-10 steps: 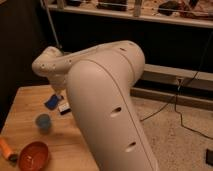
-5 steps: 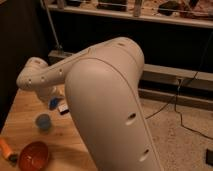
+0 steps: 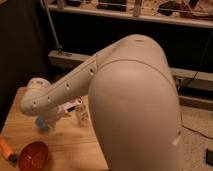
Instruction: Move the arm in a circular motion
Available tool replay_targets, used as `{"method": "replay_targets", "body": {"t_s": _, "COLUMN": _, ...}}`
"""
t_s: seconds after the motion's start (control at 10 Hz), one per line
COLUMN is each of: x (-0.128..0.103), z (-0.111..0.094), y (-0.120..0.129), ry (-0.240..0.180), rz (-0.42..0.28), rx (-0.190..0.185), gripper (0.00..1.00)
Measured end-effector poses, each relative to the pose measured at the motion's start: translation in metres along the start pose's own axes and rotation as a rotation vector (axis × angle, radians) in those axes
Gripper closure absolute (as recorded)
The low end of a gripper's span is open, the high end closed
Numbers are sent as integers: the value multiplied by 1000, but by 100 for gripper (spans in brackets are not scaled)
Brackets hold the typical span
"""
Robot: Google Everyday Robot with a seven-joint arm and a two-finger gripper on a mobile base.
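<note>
- Camera view: the arm (image 3: 135, 100) fills most of the picture. Its thick off-white elbow part stands in the foreground at the right and goes down to the bottom edge.
- From this big rounded part, a narrower tube goes to the left and a little downward. It has a row of small dark holes along its side, and it ends in a rounded joint above the left part of the wooden table (image 3: 70, 145).
- The gripper (image 3: 61, 113) hangs below this joint, well above the table surface. Only a pale and unclear piece of it shows under the arm, so I cannot tell if the fingers are wide or narrow, or if they hold something.
- On the table, an orange bowl (image 3: 34, 156) stands near the front left corner, and an orange object (image 3: 6, 149) lies just beside it at the left edge.
- A small blue cup (image 3: 42, 123) stands under the joint, partly hidden by it.
- A small pale box lies flat near the gripper.
- Behind the table there is a dark shelf unit (image 3: 150, 20) with metal rails.
</note>
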Motion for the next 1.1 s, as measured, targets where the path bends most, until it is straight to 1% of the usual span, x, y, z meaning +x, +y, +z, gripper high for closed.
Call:
{"method": "replay_targets", "body": {"t_s": 0.1, "x": 24, "z": -1, "y": 2, "ry": 13, "rz": -11, "rx": -3, "gripper": 35}}
{"method": "replay_targets", "body": {"t_s": 0.2, "x": 46, "z": -1, "y": -4, "ry": 22, "rz": 0, "rx": -1, "gripper": 35}}
{"method": "replay_targets", "body": {"t_s": 0.3, "x": 59, "z": 0, "y": -10, "ry": 28, "rz": 18, "rx": -6, "gripper": 35}}
{"method": "replay_targets", "body": {"t_s": 0.4, "x": 81, "z": 2, "y": -24, "ry": 41, "rz": 64, "rx": -9, "gripper": 35}}
{"method": "replay_targets", "body": {"t_s": 0.5, "x": 105, "z": 4, "y": -44, "ry": 48, "rz": 134, "rx": -16, "gripper": 35}}
{"method": "replay_targets", "body": {"t_s": 0.7, "x": 131, "z": 7, "y": -73, "ry": 49, "rz": 225, "rx": -14, "gripper": 35}}
{"method": "replay_targets", "body": {"t_s": 0.8, "x": 142, "z": 7, "y": -92, "ry": 43, "rz": 289, "rx": -6, "gripper": 35}}
{"method": "replay_targets", "body": {"t_s": 0.9, "x": 144, "z": 5, "y": -106, "ry": 29, "rz": 331, "rx": 1, "gripper": 35}}
{"method": "replay_targets", "body": {"t_s": 1.0, "x": 143, "z": 0, "y": -123, "ry": 4, "rz": 388, "rx": 10, "gripper": 35}}
{"method": "replay_targets", "body": {"t_s": 1.1, "x": 139, "z": -6, "y": -142, "ry": -31, "rz": 460, "rx": 14, "gripper": 35}}
